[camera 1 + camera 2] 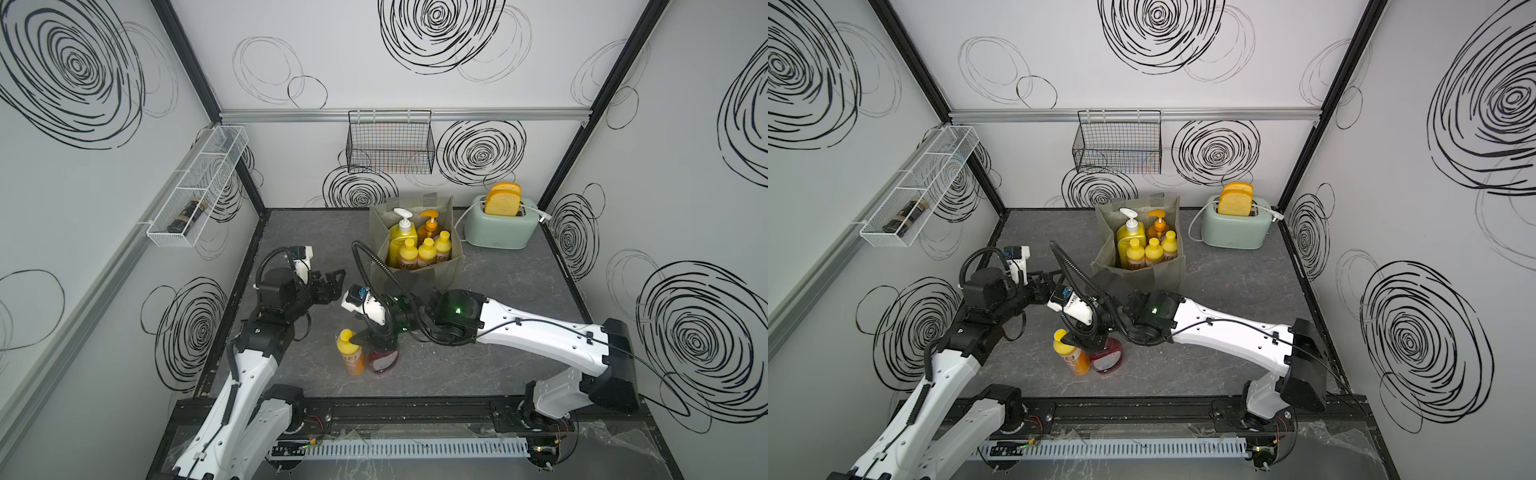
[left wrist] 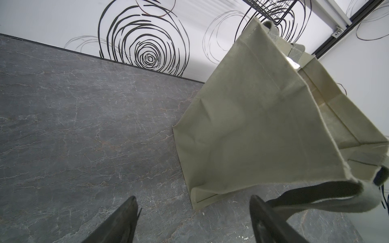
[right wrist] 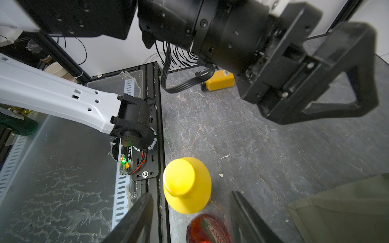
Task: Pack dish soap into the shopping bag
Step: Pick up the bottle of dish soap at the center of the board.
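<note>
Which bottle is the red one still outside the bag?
Find the grey-green shopping bag at the back of the dark table, then come toward the near edge, where two bottles stand side by side under the right gripper. It is the squat, see-through red bottle, lower and wider than the slim orange bottle with the yellow cap beside it.

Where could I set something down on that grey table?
Bare table left of the shopping bag, and in front of the toaster. Crowded at front centre: the orange bottle and red bottle stand at the right gripper.
</note>
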Action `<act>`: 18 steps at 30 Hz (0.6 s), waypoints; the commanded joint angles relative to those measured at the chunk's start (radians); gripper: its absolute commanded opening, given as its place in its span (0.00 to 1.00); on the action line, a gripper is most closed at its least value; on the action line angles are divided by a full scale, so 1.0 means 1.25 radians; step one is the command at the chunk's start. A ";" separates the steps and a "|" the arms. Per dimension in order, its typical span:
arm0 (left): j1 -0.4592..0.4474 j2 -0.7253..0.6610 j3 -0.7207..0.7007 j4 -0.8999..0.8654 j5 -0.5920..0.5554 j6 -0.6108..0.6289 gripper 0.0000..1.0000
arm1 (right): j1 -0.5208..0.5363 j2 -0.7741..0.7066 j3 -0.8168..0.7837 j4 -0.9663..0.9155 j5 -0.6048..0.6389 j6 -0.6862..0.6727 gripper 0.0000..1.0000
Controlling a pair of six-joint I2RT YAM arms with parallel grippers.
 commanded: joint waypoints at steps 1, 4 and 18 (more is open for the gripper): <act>0.008 0.005 -0.007 0.045 0.011 -0.010 0.86 | 0.014 0.009 0.018 0.036 -0.025 -0.013 0.62; 0.008 0.005 -0.008 0.046 0.013 -0.012 0.86 | 0.019 0.018 0.016 0.043 -0.028 -0.014 0.62; 0.010 0.002 -0.011 0.052 0.019 -0.012 0.87 | 0.022 0.062 0.021 0.058 -0.016 -0.021 0.58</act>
